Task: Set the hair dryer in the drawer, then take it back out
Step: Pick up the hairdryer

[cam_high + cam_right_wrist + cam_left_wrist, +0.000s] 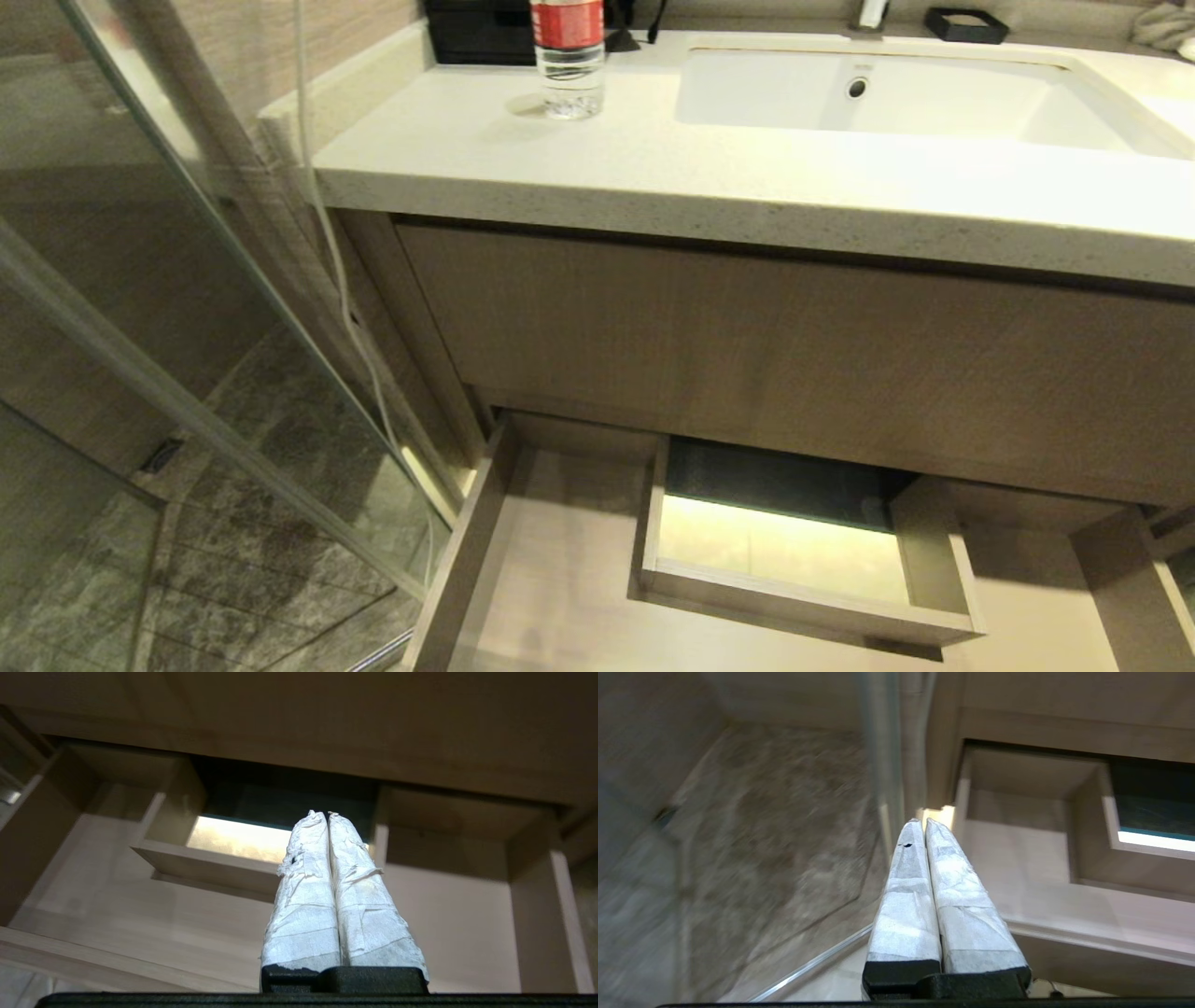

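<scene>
The drawer (560, 579) stands pulled out under the vanity, a pale shallow tray with a boxed rectangular cutout (803, 551) in its floor. Nothing lies in the part of it that shows. The hair dryer is partly in view on the countertop, behind the water bottle. Neither arm appears in the head view. My left gripper (923, 820) is shut and empty, hanging over the drawer's left corner (1017, 858) beside the glass door. My right gripper (325, 813) is also shut and empty, pointing at the cutout (233, 840) in the drawer (117, 896).
Above the drawer are a taller wood-grain panel (794, 345) and the stone countertop (653, 168) with a white sink (878, 93), a water bottle (568, 56) and a black box (476, 33). A glass shower door (187, 373) and a white cable (341, 271) stand at the left.
</scene>
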Tool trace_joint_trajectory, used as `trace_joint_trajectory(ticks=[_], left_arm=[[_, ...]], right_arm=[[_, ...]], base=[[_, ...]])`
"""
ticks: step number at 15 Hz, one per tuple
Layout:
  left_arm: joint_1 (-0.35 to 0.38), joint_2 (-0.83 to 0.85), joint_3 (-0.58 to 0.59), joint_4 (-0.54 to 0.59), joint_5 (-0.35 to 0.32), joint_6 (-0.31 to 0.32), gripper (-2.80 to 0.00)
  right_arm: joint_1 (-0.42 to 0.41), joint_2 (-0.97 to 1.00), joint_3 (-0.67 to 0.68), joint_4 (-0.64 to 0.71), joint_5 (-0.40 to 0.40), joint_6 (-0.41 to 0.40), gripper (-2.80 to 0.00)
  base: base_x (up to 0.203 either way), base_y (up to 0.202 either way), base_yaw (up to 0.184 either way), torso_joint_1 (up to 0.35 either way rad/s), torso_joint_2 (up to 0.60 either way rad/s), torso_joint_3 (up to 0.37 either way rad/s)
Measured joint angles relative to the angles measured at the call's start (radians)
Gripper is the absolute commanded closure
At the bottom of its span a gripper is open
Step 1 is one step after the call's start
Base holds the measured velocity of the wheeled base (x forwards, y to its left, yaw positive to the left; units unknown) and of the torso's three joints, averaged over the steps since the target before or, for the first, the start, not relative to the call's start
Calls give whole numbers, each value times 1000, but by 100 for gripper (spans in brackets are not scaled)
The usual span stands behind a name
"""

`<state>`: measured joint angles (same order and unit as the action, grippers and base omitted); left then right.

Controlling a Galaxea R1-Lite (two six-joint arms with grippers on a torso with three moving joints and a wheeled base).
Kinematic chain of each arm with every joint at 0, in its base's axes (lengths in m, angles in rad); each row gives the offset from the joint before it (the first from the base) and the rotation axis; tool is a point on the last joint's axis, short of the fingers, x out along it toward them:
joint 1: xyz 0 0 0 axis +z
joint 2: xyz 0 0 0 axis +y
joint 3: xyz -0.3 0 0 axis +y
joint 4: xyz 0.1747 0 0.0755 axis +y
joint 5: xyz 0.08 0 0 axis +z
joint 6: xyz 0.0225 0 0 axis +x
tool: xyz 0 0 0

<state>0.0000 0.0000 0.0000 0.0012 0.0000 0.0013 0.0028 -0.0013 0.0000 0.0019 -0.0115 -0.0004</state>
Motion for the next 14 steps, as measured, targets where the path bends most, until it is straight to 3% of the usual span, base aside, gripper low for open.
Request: trace_joint_trajectory(ticks=[4,14], left_arm=[[0,0,0,0,0,0,0],[0,0,0,0,0,0,0]], right_arm=[[0,0,0,0,0,-2,0],[0,0,0,1,-1,1,0]], base=[[2,-9,122,78,-239,-185],[0,0,0,2,-5,-4]])
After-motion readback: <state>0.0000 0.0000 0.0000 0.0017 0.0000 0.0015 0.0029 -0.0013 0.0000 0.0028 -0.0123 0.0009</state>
